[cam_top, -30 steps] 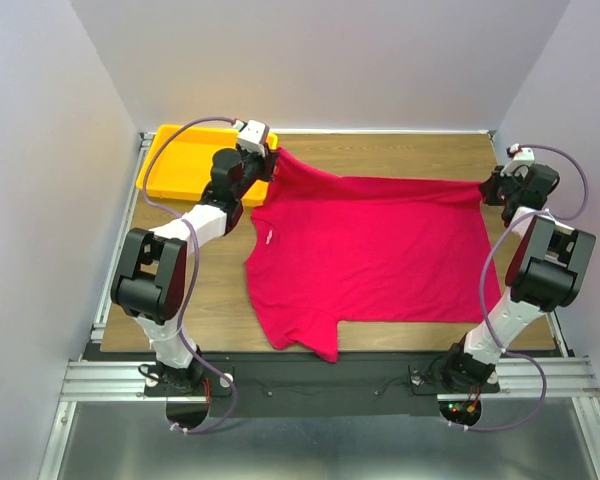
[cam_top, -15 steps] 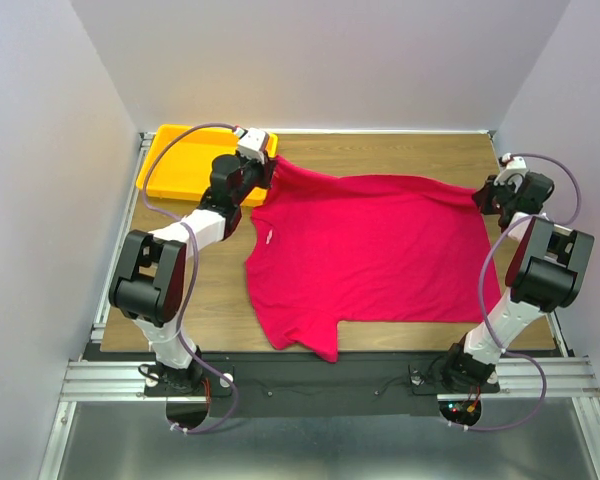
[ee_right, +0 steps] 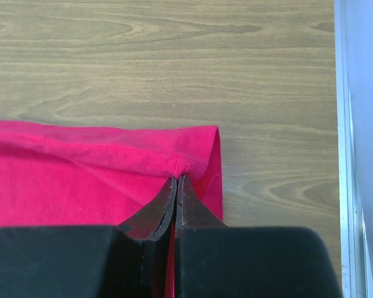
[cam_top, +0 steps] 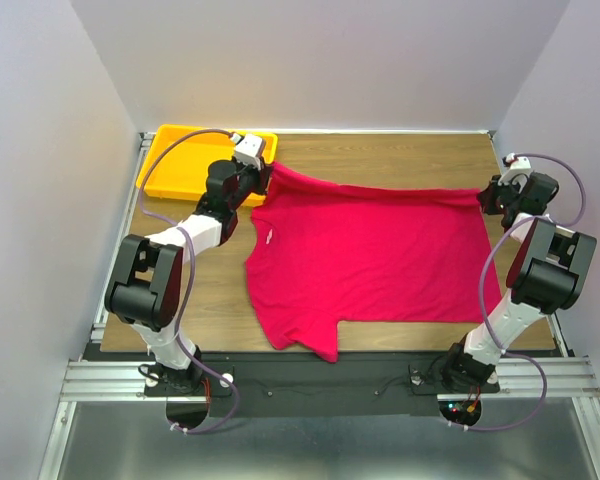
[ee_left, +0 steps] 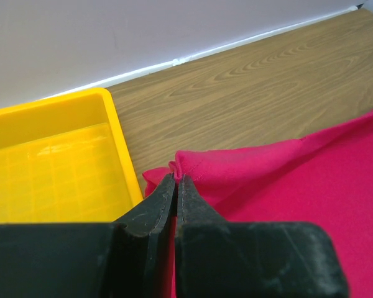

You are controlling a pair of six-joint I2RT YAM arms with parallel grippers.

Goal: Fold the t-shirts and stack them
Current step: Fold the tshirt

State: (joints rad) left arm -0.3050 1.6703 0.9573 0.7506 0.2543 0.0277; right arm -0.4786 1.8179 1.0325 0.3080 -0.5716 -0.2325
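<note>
Entry: fold and stack.

1 t-shirt (cam_top: pixel 370 250) in view, crimson-pink. It lies opened out on the wooden table (cam_top: pixel 400 150), with the neck label (cam_top: pixel 267 237) toward the left side and 1 sleeve hanging toward the near edge. The body is mostly flat, with light wrinkles.

Left gripper (ee_left: pixel 177 183): jaws pinched together on a small peak of cloth at the shirt's far-left corner, just beside the yellow tray (cam_top: pixel 175 165). Nothing else is held.

Right gripper (ee_right: pixel 176 181): jaws closed tight on the shirt's far-right corner, where the edge is doubled over. This is near the table's right rail.

The far edge runs between the 2 grips in a nearly straight line. It looks drawn taut and slightly raised off the wood.

Progress, my judgement: early. The shirt is spread and gripped at 2 corners, which is the setup for a 1st fold. No fold is made yet, no neat rectangle is visible, and no stack is started.

Remaining: all folds on this shirt, then placing it. I cannot tell where the other shirts are.
</note>
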